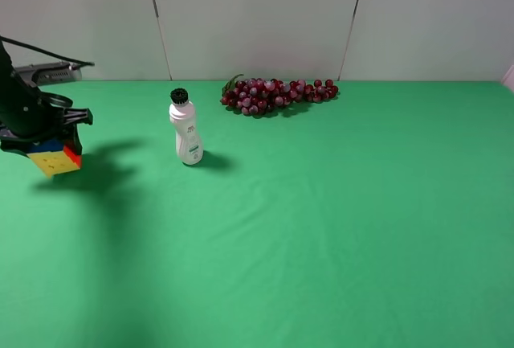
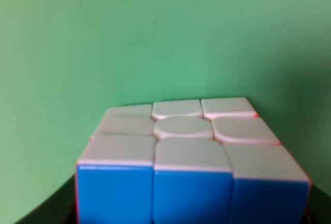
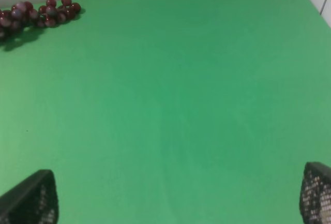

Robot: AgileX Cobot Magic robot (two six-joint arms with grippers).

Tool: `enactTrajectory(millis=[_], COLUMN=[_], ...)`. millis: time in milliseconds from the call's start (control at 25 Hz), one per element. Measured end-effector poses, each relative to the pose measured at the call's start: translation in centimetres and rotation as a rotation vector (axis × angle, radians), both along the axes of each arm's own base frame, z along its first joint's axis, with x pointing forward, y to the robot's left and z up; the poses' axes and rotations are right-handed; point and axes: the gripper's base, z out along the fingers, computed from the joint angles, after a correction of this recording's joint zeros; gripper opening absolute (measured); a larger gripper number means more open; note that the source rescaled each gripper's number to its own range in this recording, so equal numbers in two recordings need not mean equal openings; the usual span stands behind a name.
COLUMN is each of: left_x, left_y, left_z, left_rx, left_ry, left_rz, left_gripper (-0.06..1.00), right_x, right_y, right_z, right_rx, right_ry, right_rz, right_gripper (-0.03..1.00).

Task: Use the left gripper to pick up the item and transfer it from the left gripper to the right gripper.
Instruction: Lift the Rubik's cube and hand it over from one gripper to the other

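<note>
Where the exterior high view takes in the whole green cloth (image 1: 321,227), the left gripper (image 1: 48,142) hangs at the far left edge, its black jaws closed on the puzzle cube (image 1: 56,160). The cube is tilted, 1 corner lowest, and appears lifted clear of the cloth, judging by the shadow cast beside it. The white plastic bottle (image 1: 186,133), waisted, upright and black-capped, stands near on the right, and the bunch of dark red grapes (image 1: 277,95) lies by the back wall. The right arm is out of this view. In the left wrist view the cube (image 2: 191,162) fills the foreground: a 3x3 grid of smooth, glossy tiles, pale on the upper face and blue on the nearer face, with rounded edges; being equal-sided, it has no long axis. In the right wrist view the right gripper (image 3: 176,203) stands wide open and empty, its 2 mesh-textured tips at opposite corners over bare cloth, the grapes (image 3: 36,13) far ahead. No cube shows here, so the handover likely requires the 2 arms to converge, since the cube sits well off toward the left side.
</note>
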Motion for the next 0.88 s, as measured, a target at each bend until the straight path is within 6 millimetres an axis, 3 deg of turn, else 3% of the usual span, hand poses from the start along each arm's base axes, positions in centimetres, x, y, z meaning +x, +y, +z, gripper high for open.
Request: enactTrajectory(millis=[360, 880], left_x=[-2.1, -5.1], left_y=[-0.5, -2.2], left_z=[5.5, 11.3], left_rx=[-0.055, -0.206], left_ry=[-0.028, -0.105], left_rz=[0.037, -0.015], left_gripper=[0.00, 0.00], right_x=[0.0, 0.0], right_y=[0.0, 0.0], right_z=[0.0, 0.0], right_rx=[0.000, 0.000], right_ry=[0.000, 0.000], right_rz=[0.000, 0.000], right_gripper=[1.00, 1.00])
